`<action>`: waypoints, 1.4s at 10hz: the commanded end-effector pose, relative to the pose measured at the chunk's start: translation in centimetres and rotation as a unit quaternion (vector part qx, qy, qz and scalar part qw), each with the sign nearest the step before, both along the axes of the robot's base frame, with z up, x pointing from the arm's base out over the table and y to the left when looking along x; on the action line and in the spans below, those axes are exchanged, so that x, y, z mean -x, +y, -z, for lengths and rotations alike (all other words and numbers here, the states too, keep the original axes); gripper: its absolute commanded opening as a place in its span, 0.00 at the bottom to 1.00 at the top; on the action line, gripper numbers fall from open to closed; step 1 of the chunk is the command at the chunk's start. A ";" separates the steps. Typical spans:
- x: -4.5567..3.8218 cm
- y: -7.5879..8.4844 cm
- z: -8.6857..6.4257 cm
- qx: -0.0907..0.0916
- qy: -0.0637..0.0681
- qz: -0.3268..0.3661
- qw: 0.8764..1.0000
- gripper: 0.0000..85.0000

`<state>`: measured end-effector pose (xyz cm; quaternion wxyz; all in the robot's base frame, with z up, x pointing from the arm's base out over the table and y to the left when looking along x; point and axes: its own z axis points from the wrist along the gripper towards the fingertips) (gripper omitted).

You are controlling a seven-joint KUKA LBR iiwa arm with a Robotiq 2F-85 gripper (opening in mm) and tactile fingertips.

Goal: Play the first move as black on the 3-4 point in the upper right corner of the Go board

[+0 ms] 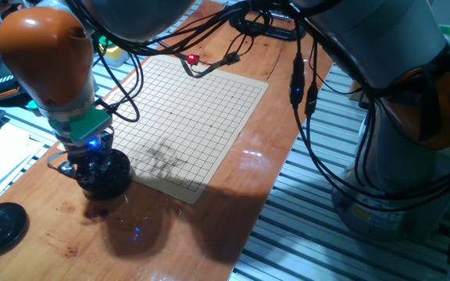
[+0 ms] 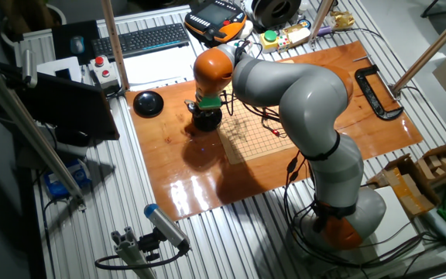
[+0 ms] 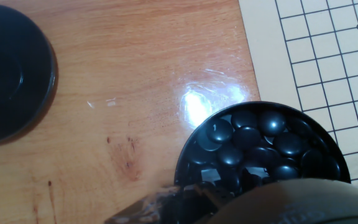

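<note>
Stones point(image 3: 248, 138) lie heaped in the bowl point(image 3: 188, 163) beside the board point(image 1: 196, 117); the hand point(image 1: 92, 166) hangs over them, grip hidden, so I cannot tell. Better to pinch one top stone squarely, then lift straight.

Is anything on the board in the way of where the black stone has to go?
Nothing visible is. The Go board shows only bare grid lines, with no stones on it. The gripper hangs over the bowl of black stones beside the board's edge. The bowl's lid lies apart on the wooden table, off the route.
</note>
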<state>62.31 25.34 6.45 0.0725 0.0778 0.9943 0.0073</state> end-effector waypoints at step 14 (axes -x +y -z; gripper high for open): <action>-0.05 0.0 0.2 0.003 -0.006 -0.002 1.000 0.36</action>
